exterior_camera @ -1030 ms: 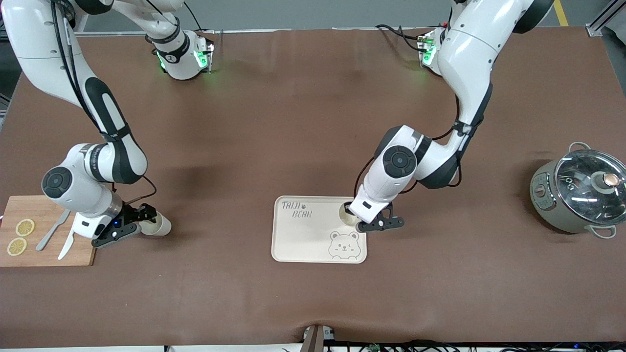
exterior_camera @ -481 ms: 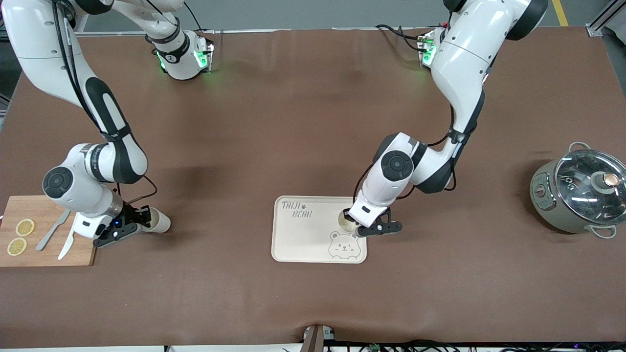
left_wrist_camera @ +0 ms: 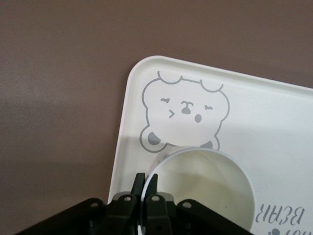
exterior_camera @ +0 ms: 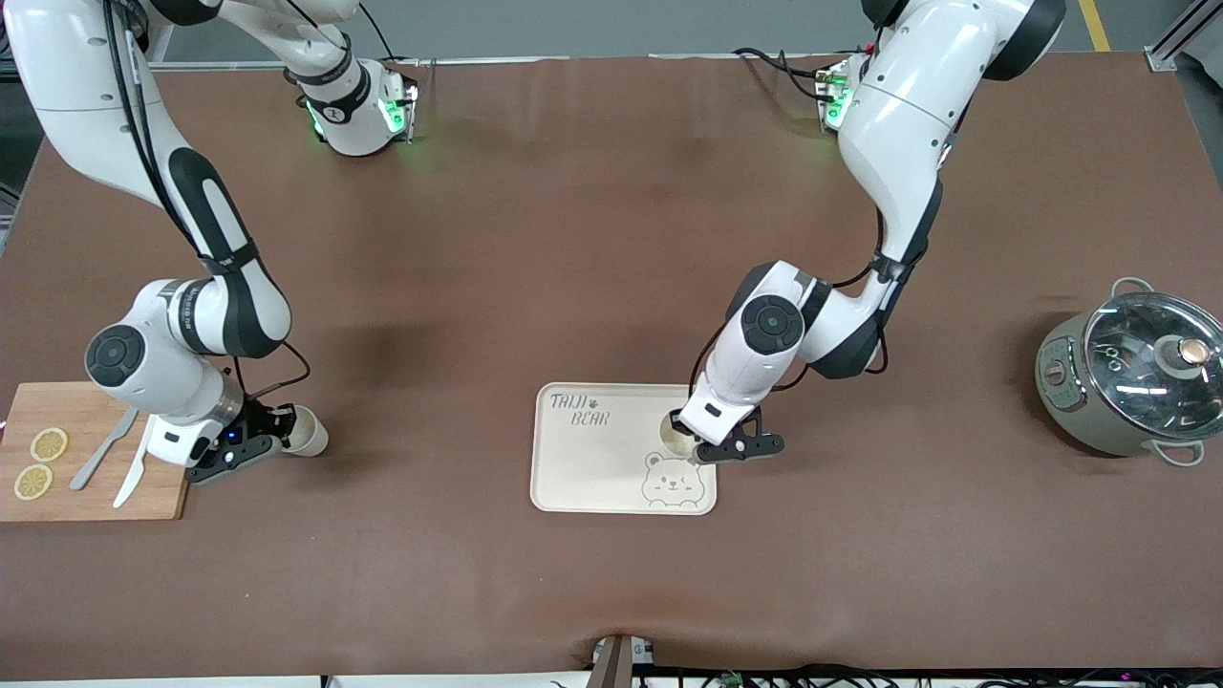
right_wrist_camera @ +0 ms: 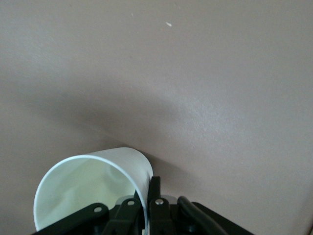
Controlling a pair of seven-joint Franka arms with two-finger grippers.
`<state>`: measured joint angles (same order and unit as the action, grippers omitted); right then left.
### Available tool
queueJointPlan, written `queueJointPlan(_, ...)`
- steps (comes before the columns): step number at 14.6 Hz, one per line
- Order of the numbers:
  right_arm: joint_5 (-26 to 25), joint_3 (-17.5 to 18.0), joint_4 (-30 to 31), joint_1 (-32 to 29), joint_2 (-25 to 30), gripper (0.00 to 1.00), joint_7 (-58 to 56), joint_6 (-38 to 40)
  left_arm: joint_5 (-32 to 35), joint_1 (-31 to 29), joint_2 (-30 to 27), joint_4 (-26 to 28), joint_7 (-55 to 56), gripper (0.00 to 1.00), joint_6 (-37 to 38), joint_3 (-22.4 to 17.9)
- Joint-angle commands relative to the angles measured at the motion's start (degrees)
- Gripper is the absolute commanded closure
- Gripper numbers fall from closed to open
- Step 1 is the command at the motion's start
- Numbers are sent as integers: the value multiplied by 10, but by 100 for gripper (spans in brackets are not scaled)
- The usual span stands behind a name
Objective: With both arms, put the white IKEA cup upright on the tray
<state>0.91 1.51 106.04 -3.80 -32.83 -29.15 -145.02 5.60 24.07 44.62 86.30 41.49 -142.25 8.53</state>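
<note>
A cream tray [exterior_camera: 592,459] with a bear drawing lies mid-table. My left gripper [exterior_camera: 686,441] is shut on the rim of a white cup [exterior_camera: 675,435], one finger inside and one outside. It holds the cup upright, mouth up, on or just over the tray corner by the bear. The left wrist view shows the cup [left_wrist_camera: 205,186], the tray [left_wrist_camera: 274,122] and the gripper [left_wrist_camera: 145,183]. My right gripper [exterior_camera: 277,430] is shut on the rim of a second white cup [exterior_camera: 308,432]. This cup is tilted on its side, low over the table beside the cutting board. It also shows in the right wrist view [right_wrist_camera: 93,191], with the gripper [right_wrist_camera: 149,188].
A wooden cutting board [exterior_camera: 91,497] with lemon slices [exterior_camera: 48,444] and two knives lies at the right arm's end. A grey pot [exterior_camera: 1137,373] with a glass lid stands at the left arm's end.
My left gripper moved its cup along the tray toward the bear drawing, then nearly stopped. My right gripper closed on the rim of its cup, and the cup's tilt changed a little.
</note>
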Motion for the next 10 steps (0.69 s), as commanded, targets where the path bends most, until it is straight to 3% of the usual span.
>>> queueJointPlan(1, -7, -3, -12, 5, 2, 100, 3, 21, 19, 12, 11, -14, 15, 100, -7, -9)
queueJointPlan(4, -4, -2, -53, 6, 4, 100, 43, 109, 19, 13, 14, -14, 15, 100, -7, -9)
queueJointPlan(8, 0, 0, -60, 39, 36, 100, 146, 149, 21, 15, 14, -13, 15, 100, -11, -9)
queueJointPlan(10, 2, 2, -91, 55, 37, 100, 208, 195, 30, 15, 14, -13, 14, 1, -11, -9)
